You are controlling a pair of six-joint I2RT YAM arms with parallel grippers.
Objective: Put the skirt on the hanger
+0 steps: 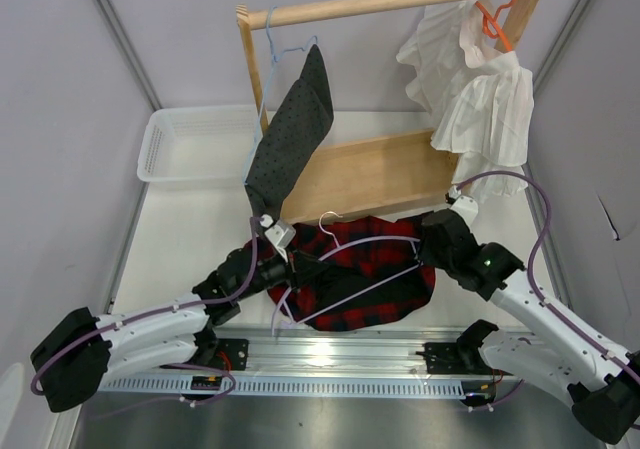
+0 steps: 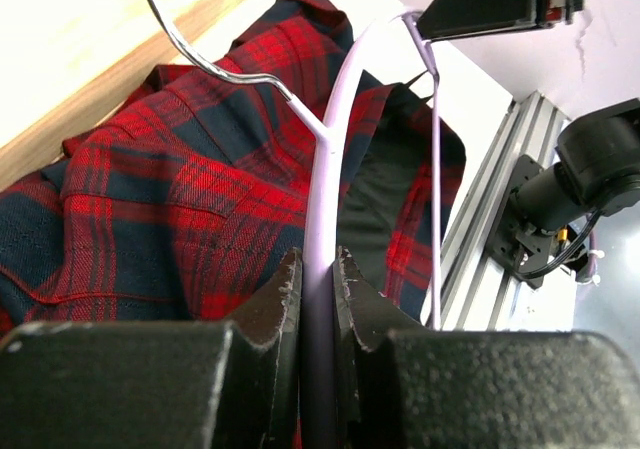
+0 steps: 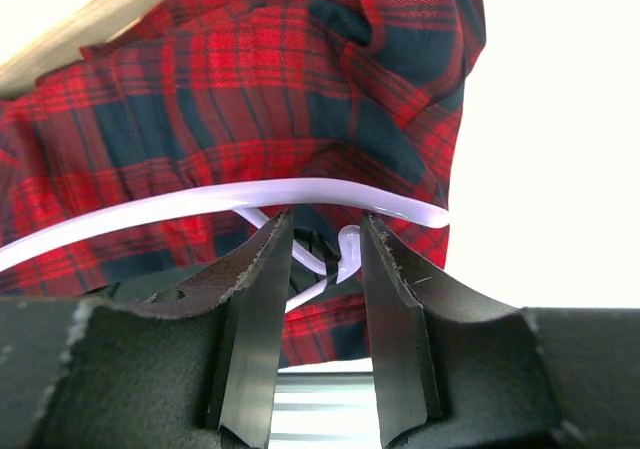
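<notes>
- Skirt (image 1: 392, 305): red-and-navy plaid, lies crumpled on the table (image 1: 180, 239) in front of the wooden rack (image 1: 400, 1), between the two arms. The black lining shows at an opening in the left wrist view.
- Hanger (image 2: 330, 159): pale lilac, lies across the top of the skirt with its silver hook pointing toward the rack. It is over the fabric, not visibly threaded into it.
- Left gripper (image 2: 318, 267): jaws pinched tight on one lilac arm of the hanger.
- Right gripper (image 3: 325, 231): jaws apart with a moderate gap, straddling the far bent end of the hanger and its small inner notch hook. No clear pinch is seen.
- Progress (judgement): early to middle. The hanger is secured and brought to the skirt, but the garment is not yet on it.
- Remaining (judgement): work the hanger ends into the waistband or catch the skirt on the notches, then lift it clear.
</notes>
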